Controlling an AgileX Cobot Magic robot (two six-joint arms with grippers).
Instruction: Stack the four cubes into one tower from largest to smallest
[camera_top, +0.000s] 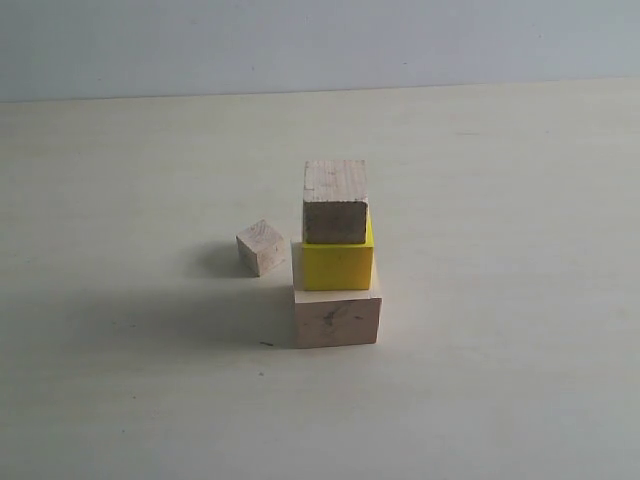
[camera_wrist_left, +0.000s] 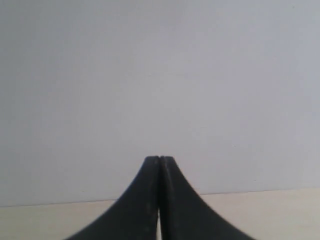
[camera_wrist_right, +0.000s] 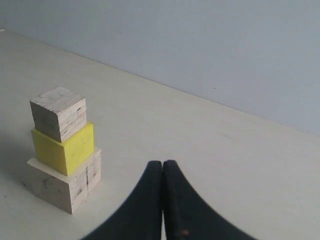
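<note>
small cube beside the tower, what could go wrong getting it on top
1. The small cube lies close beside the large base cube; reaching in for it could nudge the stack.
2. The medium cube looks off-centre on the yellow cube, so pressing the small one down may shift or topple it.

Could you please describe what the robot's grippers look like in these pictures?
The left gripper and right gripper look alike: two matte black fingers each, broad at the base and curving in to narrow rounded tips. No cables or markings show; the arms are out of view.
</note>
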